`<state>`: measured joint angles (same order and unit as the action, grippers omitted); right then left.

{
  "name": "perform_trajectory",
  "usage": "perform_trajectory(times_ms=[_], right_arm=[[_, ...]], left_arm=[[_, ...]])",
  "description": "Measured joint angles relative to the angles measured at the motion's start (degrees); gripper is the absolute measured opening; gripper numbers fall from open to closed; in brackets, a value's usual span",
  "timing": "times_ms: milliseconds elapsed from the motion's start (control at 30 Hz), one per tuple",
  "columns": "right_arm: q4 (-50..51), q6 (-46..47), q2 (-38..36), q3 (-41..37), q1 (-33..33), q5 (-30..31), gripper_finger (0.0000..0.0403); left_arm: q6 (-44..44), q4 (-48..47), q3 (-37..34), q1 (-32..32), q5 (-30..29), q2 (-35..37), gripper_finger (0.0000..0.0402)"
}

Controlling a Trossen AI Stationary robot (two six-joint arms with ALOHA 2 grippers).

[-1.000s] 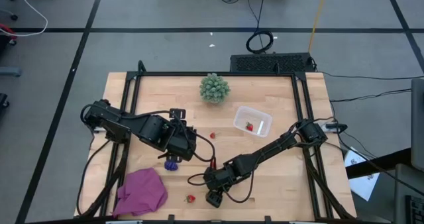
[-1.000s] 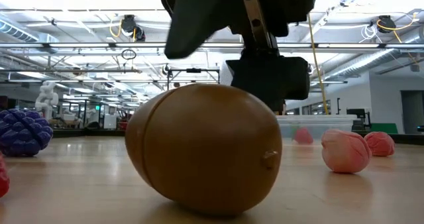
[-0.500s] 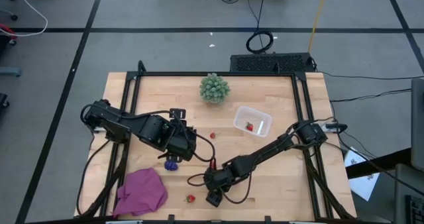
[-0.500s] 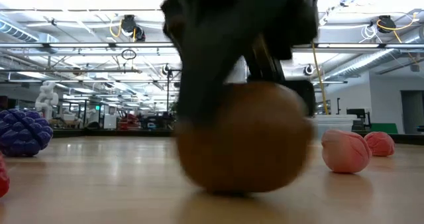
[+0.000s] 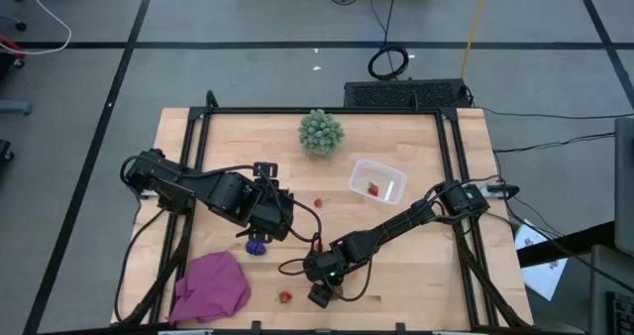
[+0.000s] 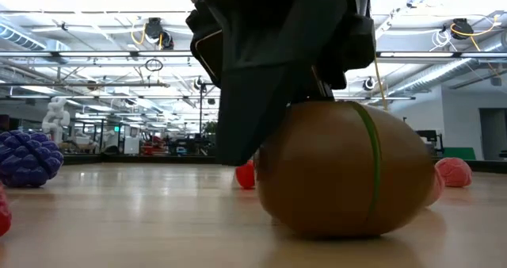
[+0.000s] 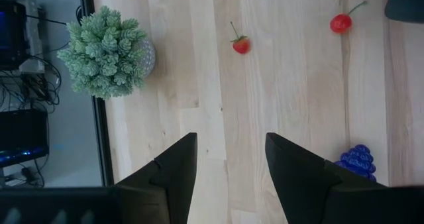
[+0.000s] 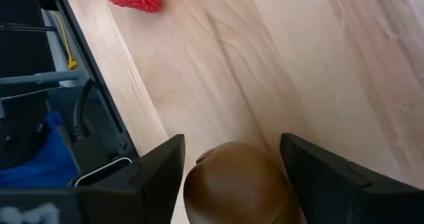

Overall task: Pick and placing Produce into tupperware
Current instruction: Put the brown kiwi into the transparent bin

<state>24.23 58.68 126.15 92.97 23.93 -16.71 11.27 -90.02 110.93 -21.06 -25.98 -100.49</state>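
Note:
The brown kiwi (image 8: 235, 181) lies on its side on the table near the near edge, and fills the low view (image 6: 348, 173). My right gripper (image 5: 322, 279) stands over it, open, one finger on each side (image 8: 232, 141). The purple grape cluster (image 5: 258, 244) sits on the table beside my left gripper (image 5: 282, 218), which is open (image 7: 228, 141) and touches nothing. Red berries lie loose on the table: a strawberry (image 5: 285, 296) and a cherry (image 5: 317, 202). The clear tupperware (image 5: 391, 168) holds one red berry (image 5: 372, 188). My right gripper comes at the kiwi from above, pointing down, with the fruit between its open fingers. In the low view one finger (image 6: 245, 109) lies against the kiwi's upper side (image 6: 273, 157). Whether the other finger touches it, I cannot tell. The kiwi rests on the table.
A green spiky ball (image 5: 321, 132) stands near the far edge. A magenta cloth (image 5: 211, 285) lies at the near left corner. Black frame rails (image 5: 317, 110) border the table. Bare wood shows between the kiwi and the tupperware.
My right gripper has come down around the kiwi. The kiwi has turned about and shifted along the table, rightward in the low view. It now shows a green band and hides the tupperware there. My left arm has kept still.

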Motion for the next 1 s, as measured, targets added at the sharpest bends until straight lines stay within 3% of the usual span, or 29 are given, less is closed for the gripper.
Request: perform_trajectory(times_ms=[200,533,1000], right_arm=[[0.06,-1.47,0.00,-0.04,-0.07,-2.17,0.0226],[1.53,-5.03,0.00,-0.09,-0.71,-3.41,0.0232],[13.63,-10.33,-1.95,-0.26,-4.04,-3.47,0.0233]], left_arm=[[0.19,0.00,0.00,-0.01,0.00,0.00,0.0184],[0.94,0.00,0.00,-0.02,0.13,0.00,0.0184],[1.29,0.02,0.00,-0.02,0.37,0.00,0.0184]])
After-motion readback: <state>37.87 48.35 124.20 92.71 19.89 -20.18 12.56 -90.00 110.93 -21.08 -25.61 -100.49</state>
